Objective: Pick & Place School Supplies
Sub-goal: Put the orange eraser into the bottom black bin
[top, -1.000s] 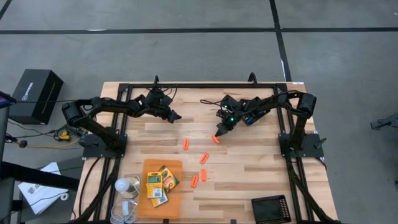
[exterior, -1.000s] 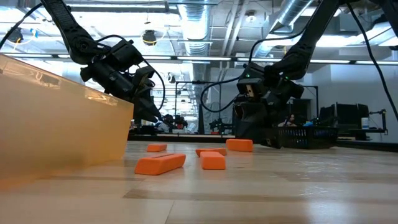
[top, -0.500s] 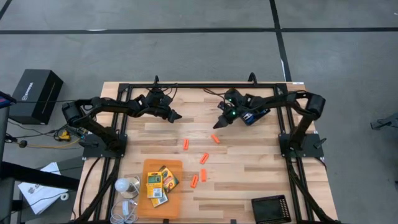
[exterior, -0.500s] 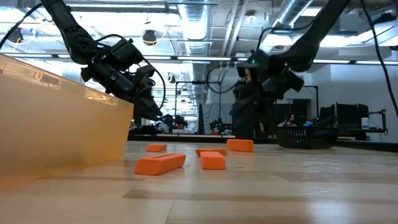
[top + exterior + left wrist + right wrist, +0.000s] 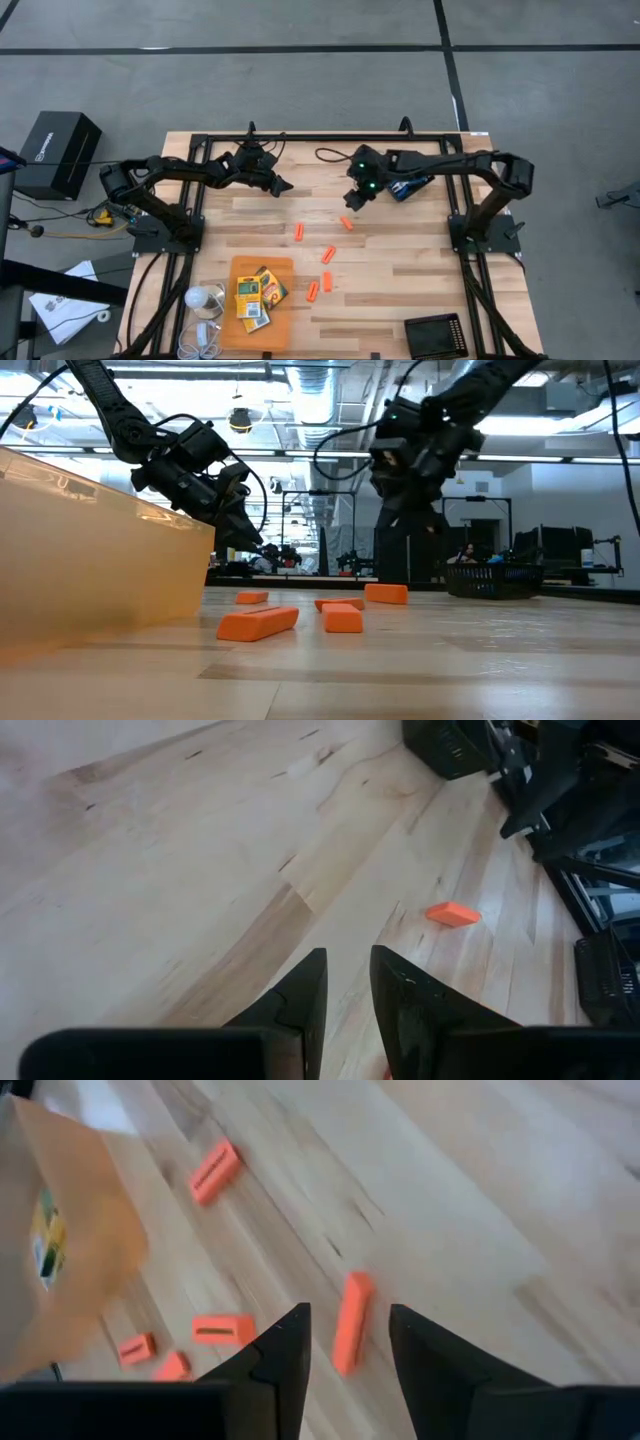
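Observation:
Several short orange sticks lie flat on the table; the farthest one (image 5: 346,223) (image 5: 350,1335) shows under my right gripper (image 5: 351,199) (image 5: 348,1315). That gripper hangs open above it, well clear of the table in the low view (image 5: 405,510). Others lie nearer (image 5: 299,232) (image 5: 328,254) (image 5: 258,623). Yellow-and-green crayon boxes (image 5: 256,294) rest on a flat orange sheet (image 5: 240,268). A small blue thing (image 5: 405,188) lies under the right arm. My left gripper (image 5: 284,186) (image 5: 348,970) waits above bare wood near the far edge, its fingers a narrow gap apart.
A black tablet-like slab (image 5: 435,335) sits at the near right corner, and white items (image 5: 203,300) sit at the near left. The black frame rail (image 5: 330,138) runs along the far edge. Bare wood (image 5: 400,260) lies right of the sticks.
My right gripper has risen from just above the farthest orange stick and moved slightly toward the far edge. The stick stays flat where it was. The left arm has kept still.

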